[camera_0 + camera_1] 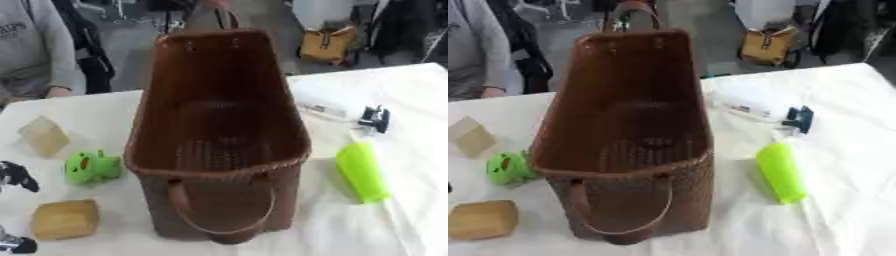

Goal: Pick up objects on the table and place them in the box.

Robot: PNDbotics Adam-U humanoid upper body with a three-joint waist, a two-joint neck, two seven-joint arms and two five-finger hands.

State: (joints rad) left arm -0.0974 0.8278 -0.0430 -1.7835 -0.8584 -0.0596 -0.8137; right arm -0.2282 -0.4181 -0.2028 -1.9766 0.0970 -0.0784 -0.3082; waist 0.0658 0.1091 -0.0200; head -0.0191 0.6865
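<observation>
Basket [219, 100] long axis runs near-far | green cup [361, 171] likewise | left hand [16, 175] fingers: cannot tell

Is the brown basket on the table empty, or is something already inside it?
Empty, as far as the views show. The basket stands upright and open, and only its bare woven floor and walls are visible inside.
</observation>
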